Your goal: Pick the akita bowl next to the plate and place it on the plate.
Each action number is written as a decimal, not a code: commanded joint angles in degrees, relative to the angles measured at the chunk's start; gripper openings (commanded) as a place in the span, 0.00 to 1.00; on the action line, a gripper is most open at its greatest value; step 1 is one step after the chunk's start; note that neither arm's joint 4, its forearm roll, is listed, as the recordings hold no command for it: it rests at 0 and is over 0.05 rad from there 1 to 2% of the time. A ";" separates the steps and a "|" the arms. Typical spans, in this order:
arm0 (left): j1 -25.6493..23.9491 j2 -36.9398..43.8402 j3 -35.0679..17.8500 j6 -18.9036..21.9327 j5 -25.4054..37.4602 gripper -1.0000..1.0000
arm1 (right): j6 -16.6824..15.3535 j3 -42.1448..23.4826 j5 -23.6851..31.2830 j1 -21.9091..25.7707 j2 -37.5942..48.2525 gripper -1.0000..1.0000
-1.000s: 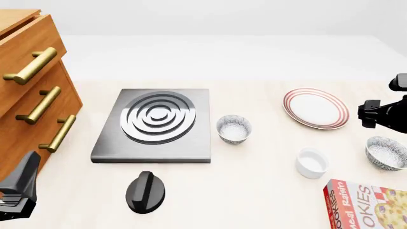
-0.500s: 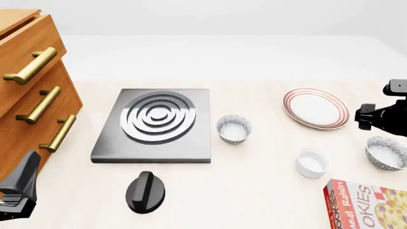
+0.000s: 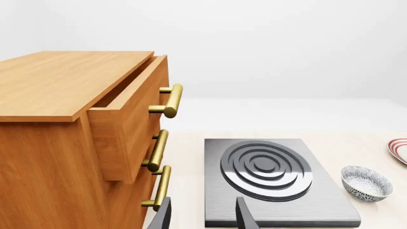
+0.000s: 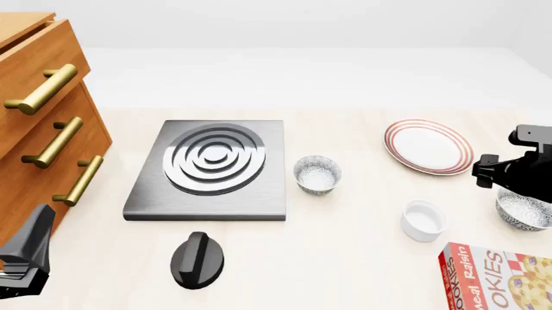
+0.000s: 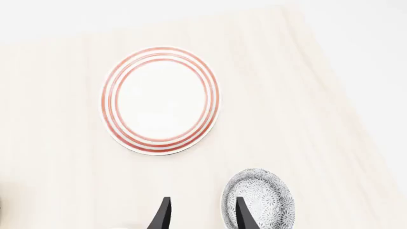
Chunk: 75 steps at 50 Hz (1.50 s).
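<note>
The akita bowl (image 4: 524, 210), speckled dark grey and white, sits at the table's right edge, near-right of the plate (image 4: 428, 146), which is white with red rings. My right gripper (image 4: 510, 173) hovers just over the bowl's far rim, partly covering it. In the right wrist view the gripper (image 5: 202, 217) is open and empty; the bowl (image 5: 260, 200) lies just beside one fingertip and the plate (image 5: 160, 100) farther ahead. My left gripper (image 4: 26, 258) rests open at the near left, its fingers (image 3: 244, 217) empty in the left wrist view.
A look-alike speckled bowl (image 4: 317, 174) stands beside the grey stove plate (image 4: 211, 169). A white cup (image 4: 423, 221) and a cookie box (image 4: 500, 278) lie near right. A black knob (image 4: 196, 259) sits near the front, and a wooden drawer cabinet (image 4: 43, 129) fills the left.
My right arm has moved left and toward the near side, coming down over the akita bowl's far rim. Nothing else has moved.
</note>
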 commanded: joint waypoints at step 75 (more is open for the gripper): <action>0.00 0.00 0.00 0.00 0.00 1.00 | 0.59 3.99 -18.65 -4.26 19.94 1.00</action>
